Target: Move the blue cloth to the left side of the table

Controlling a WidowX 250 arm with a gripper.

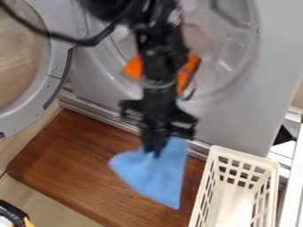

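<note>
One black two-finger gripper here, and we've got it pinched narrow on the floppy blue cloth, over the brown wooden board.

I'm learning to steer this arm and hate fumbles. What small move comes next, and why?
Probably a short sideways shift of the gripper toward the round door's side, if the blue cloth is gripped. The gripper meets the cloth, which is near the white basket, while the wooden table extends the other way.
</note>
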